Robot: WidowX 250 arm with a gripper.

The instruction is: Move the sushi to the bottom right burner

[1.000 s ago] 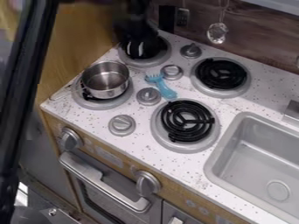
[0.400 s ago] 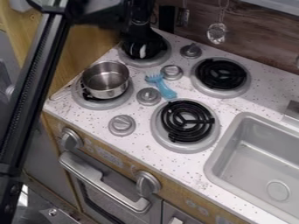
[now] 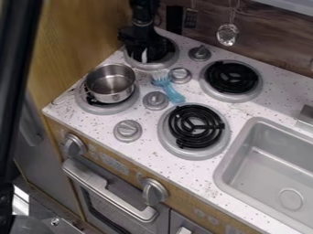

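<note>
One white sliver (image 3: 144,55) by fingers (image 3: 134,49) | rear-left burner (image 3: 147,67) | sushi unclear | spread: cannot tell

The robot arm (image 3: 15,68) is black, and its long link has the shape of a straight bar, with edges that look blurred. The wrist (image 3: 143,13) is also black, rather narrow and rounded, and it carries some faint grey shine. Below it, the gripper (image 3: 145,51) becomes wider and more angular, like a dark block with uneven outline. On its lower part there is one small whitish streak (image 3: 144,56), thin and upright. Finer details are too dark to tell
</note>
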